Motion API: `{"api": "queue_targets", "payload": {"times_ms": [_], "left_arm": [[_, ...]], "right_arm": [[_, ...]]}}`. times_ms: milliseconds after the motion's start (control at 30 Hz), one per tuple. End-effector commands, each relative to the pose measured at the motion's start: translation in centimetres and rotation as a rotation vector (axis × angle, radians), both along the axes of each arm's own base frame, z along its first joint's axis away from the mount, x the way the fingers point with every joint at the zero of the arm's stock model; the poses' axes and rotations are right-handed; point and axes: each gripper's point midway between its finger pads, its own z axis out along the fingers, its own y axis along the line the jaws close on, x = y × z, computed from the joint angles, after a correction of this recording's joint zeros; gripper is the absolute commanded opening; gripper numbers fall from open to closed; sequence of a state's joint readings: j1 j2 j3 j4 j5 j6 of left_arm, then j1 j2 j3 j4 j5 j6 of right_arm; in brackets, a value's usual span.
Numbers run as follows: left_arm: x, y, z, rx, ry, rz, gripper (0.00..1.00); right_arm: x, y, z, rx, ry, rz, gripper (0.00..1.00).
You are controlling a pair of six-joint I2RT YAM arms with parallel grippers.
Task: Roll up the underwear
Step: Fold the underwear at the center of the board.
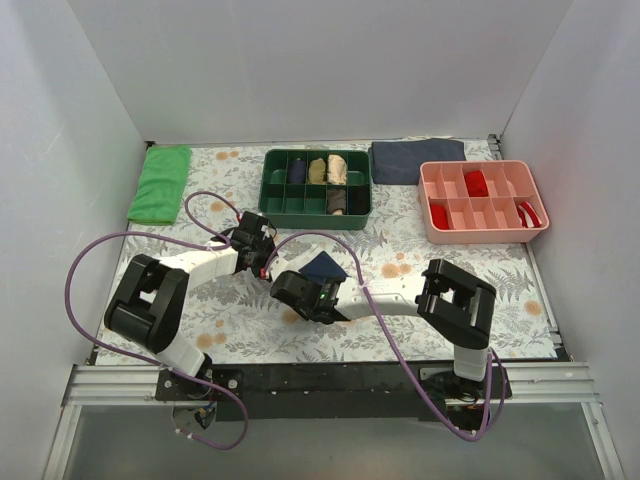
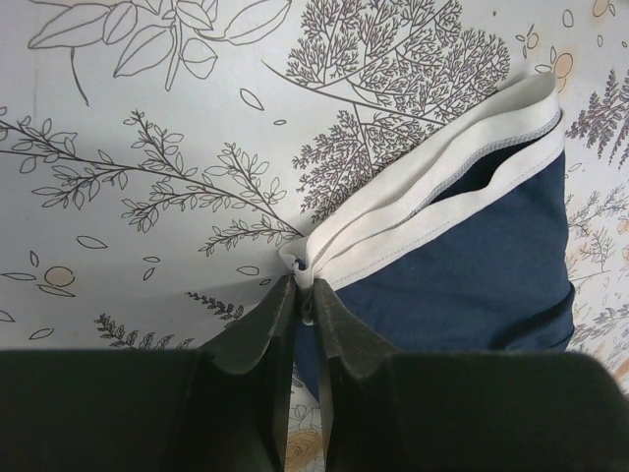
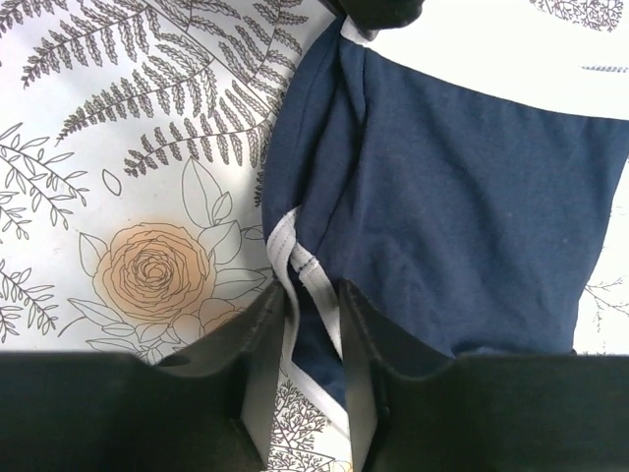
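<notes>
**A:** Where is the underwear sitting?

**B:** The underwear point(image 1: 325, 266) is lying toward the near middle of the table point(image 1: 450, 250), between the two grippers. From above it is showing as a small dark blue triangle. It is sitting close to the green tray point(image 1: 316, 183) of rolled clothes behind it.

**A:** What is the left gripper doing?

**B:** The left gripper point(image 2: 305, 290) is pinching the white waistband. Its fingers are standing almost together, and the band is bunching up right at their tips. From there the band is running away up and to the right in the left wrist view, with the blue cloth spreading out below it.

**A:** And the right one?

**B:** The right gripper point(image 3: 305, 315) is reaching in at the other side, with its fingers standing partway apart on either side of a strip of white piping. The blue cloth is folding in between them too. A gap is showing beside the strip, so I cannot tell whether the fingers are actually pressing on it.

**A:** Is anything else lying around?

**B:** A pink tray point(image 1: 483, 200) is sitting at the far right, a dark grey cloth point(image 1: 417, 160) is lying behind it, and a green cloth point(image 1: 160, 183) is lying at the far left.
</notes>
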State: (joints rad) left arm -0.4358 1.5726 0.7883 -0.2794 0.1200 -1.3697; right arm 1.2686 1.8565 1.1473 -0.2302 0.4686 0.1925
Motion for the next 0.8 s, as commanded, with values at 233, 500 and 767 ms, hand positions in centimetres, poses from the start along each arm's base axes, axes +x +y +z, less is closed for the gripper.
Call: {"api": "queue_targets", "payload": {"times_ms": [233,500,767], "left_arm": [[0.0,0.1,1.7,0.006,-0.024,-0.012,0.12],[-0.8,0.4,3.1,-0.003,-0.036,-0.009,0.12],[-3.0,0.4,4.2,-0.053,0.007,0.007,0.12]], "right_arm": [[-0.3,-0.7,-0.2,0.015,0.008,-0.047,0.27],[-1.2,-1.0,1.5,0.108,0.035,-0.07,0.01],[-3.6,-0.1,4.7,0.293,0.147,-0.035,0.01]]}}
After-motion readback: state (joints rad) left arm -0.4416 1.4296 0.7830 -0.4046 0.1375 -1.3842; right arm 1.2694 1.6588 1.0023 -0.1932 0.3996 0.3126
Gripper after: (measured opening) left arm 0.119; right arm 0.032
